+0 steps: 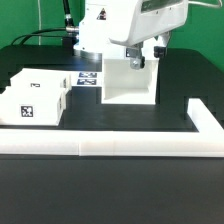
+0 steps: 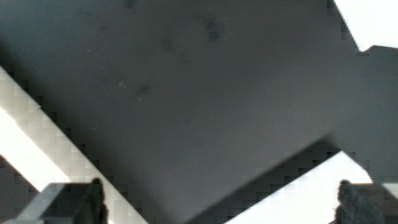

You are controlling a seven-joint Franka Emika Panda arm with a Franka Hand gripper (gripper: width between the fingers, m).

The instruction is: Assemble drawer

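Our gripper is wide open and holds nothing; its fingertips stand far apart over the bare black table. The open drawer housing sits near the trays, on the exterior view's right of them, behind the gripper. If we drop crooked, a finger could bump the housing's wall and shove it away from the trays.

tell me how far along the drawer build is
Early. Nothing looks joined: the open white part stands apart from the boxy tagged part. In hand: nothing; the gripper is open, in front of the open white part. Left: all the fitting together.
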